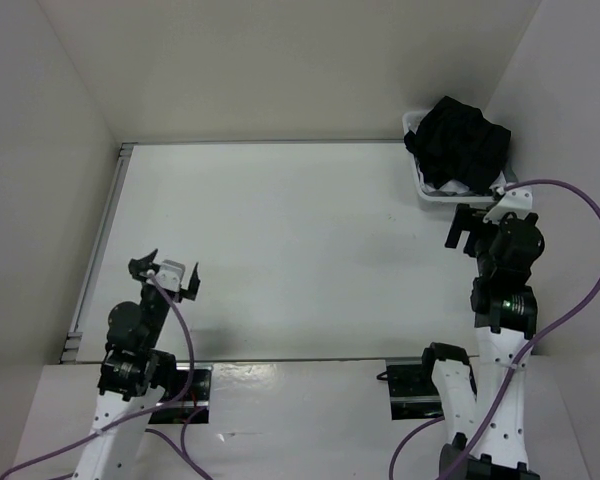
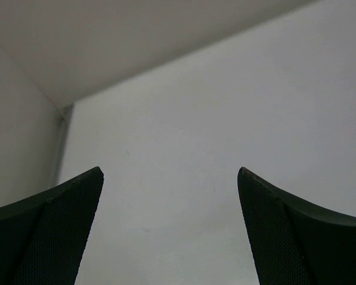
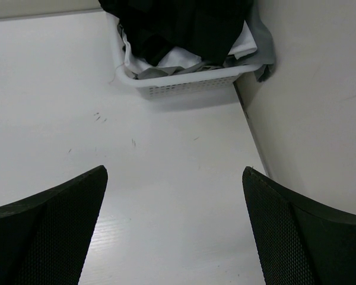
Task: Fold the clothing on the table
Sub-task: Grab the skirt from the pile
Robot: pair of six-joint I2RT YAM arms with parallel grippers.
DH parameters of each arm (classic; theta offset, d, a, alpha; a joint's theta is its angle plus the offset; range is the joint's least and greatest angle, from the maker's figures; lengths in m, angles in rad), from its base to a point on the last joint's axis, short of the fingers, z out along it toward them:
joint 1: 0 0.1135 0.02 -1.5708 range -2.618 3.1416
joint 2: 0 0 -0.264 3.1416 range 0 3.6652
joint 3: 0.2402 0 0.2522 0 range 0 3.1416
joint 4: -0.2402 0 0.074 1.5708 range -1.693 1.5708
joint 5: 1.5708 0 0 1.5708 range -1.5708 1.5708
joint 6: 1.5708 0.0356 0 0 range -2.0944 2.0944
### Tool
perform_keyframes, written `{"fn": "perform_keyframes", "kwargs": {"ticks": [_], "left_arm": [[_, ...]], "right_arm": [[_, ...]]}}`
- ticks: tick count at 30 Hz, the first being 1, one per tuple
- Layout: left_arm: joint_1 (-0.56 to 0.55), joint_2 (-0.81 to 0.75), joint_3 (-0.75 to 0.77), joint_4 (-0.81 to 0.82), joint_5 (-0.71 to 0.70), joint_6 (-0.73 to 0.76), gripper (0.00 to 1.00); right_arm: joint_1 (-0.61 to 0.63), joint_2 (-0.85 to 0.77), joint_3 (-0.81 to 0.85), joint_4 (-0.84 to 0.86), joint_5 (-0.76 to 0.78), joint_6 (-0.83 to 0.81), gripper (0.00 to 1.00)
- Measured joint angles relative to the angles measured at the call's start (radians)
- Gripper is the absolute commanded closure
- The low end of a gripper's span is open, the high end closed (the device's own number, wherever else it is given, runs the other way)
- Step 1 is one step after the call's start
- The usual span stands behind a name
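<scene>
The jaws of the left gripper (image 2: 169,173) are seen spread wide apart, with nothing between them; only bare white surface is shown past the two dark fingers in the left wrist view. The jaws of the right gripper (image 3: 174,172) are likewise held wide apart and nothing is gripped. The left gripper is held over the near left part of the table (image 1: 300,230), well apart from any cloth. The right gripper is held over the far right part of the table, near a white plastic basket (image 3: 184,84) and pointed towards it, but no contact with it is made. The basket is set in the table's far right corner, against the white walls. The clothing (image 1: 462,142), a black bundle, is heaped in that basket and rises above its rim; it is not laid out on the tabletop. Beneath it a white garment (image 3: 177,59) is partly shown, and a grey cloth (image 3: 264,50) is draped over the basket's right corner.
</scene>
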Motion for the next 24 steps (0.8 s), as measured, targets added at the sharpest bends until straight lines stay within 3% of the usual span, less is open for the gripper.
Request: {"fn": "perform_keyframes", "kwargs": {"ticks": [5,9,14,19,24], "left_arm": [[0.000,0.028,0.232,0.096,-0.064,0.027,0.00],[0.001,0.373,0.630,0.025,-0.190,-0.003,0.00],[0.003,0.705,0.935,-0.191,-0.277,-0.039,0.00],[0.013,0.888,0.943,-0.287,-0.380,-0.143,0.00],[0.043,1.029,0.925,-0.347,-0.312,-0.214,0.00]], "right_arm": [[-0.002,0.072,0.071,-0.015,-0.024,-0.004,0.02],[-0.004,0.256,0.213,-0.028,-0.047,0.014,0.02],[-0.053,0.533,0.367,-0.050,-0.102,0.070,0.02],[-0.166,0.788,0.438,-0.106,-0.212,0.101,0.02],[-0.165,0.830,0.443,-0.108,-0.187,0.078,0.02]]}}
